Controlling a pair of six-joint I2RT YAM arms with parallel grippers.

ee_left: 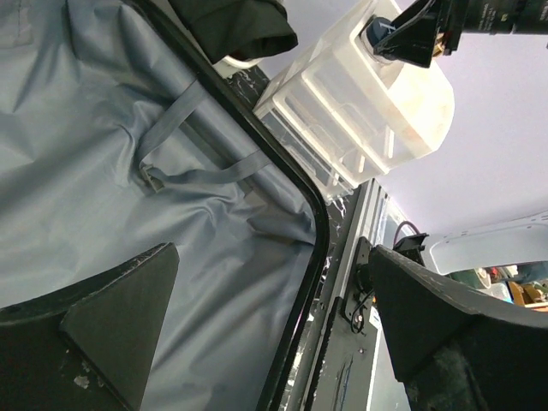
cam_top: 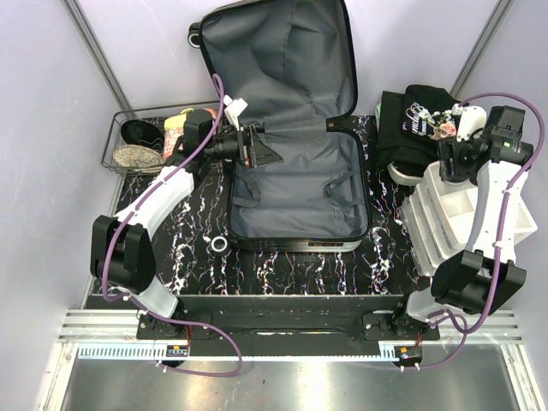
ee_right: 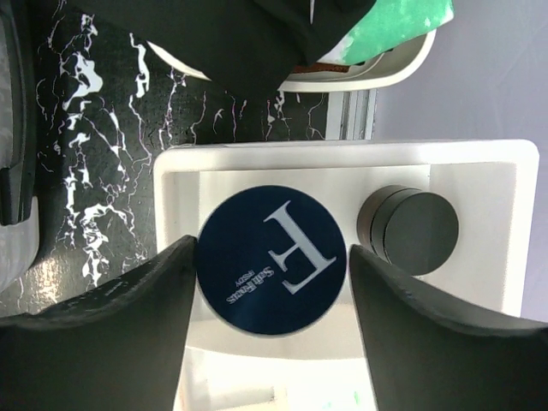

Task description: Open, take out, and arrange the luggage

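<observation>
The suitcase (cam_top: 295,193) lies wide open in the middle of the black marbled table (cam_top: 197,253). Its lid is propped up against the back wall and its grey lining is bare.

The left gripper (cam_top: 259,147) hangs over the left edge of the suitcase's lower half. Its jaws are spread as wide as they go, with nothing between them but the lining below.

Over on the right, the right gripper (ee_right: 272,248) hovers above a white bin (ee_right: 342,158). Its jaws are parted on either side of a dark blue round disc (ee_right: 257,291) with a pale letter F on it. The disc lies flat in the bin, and I cannot tell whether the fingers (ee_right: 128,325) touch it. A smaller black round tin (ee_right: 409,229) sits just beside the disc in the same compartment.
</observation>
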